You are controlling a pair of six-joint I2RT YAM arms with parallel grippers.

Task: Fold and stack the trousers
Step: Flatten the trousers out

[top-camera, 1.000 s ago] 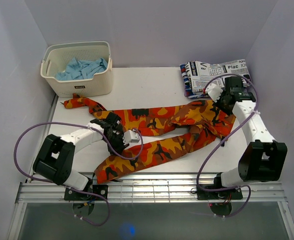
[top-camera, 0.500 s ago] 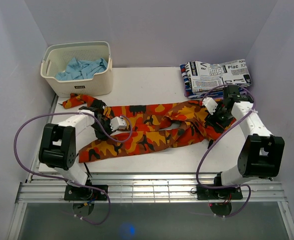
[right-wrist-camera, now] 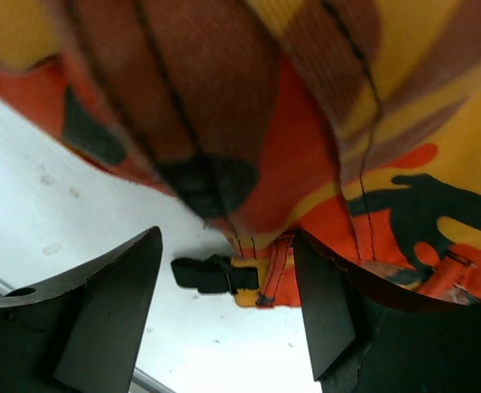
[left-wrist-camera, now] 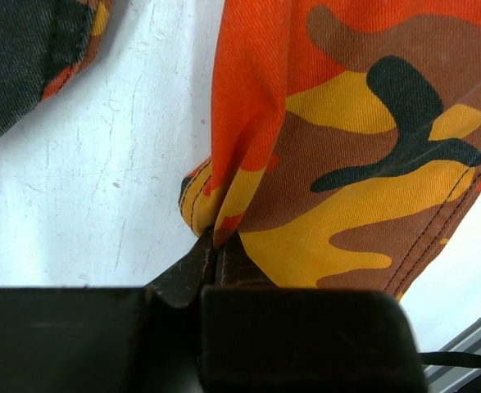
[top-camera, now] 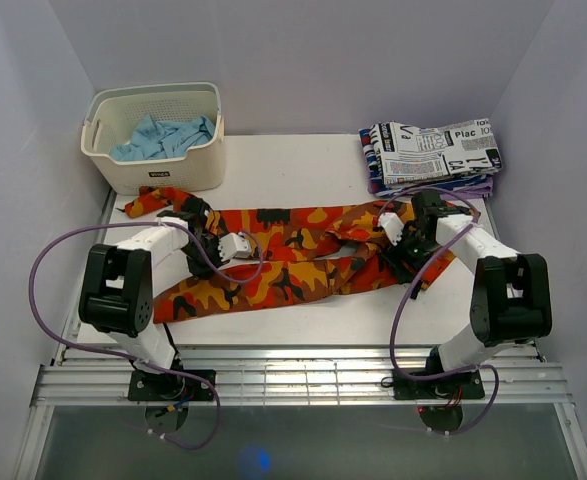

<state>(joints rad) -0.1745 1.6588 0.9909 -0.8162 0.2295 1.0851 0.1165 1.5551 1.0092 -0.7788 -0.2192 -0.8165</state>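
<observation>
Across the worktop the trousers now lie with both legs side by side, the near leg drawn in from its splay of a second ago, but the lengthwise fold is not yet made. The left tool pinches shut on leg cloth; the right tool has let go, gaping over the waist end. Much of the waist is hidden under the right arm.

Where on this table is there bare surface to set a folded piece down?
Bare: the back strip of the table between the basket and the newspaper-print stack, and a narrower band along the near edge before the trousers. Crowded: the middle, which the trousers span side to side.
</observation>
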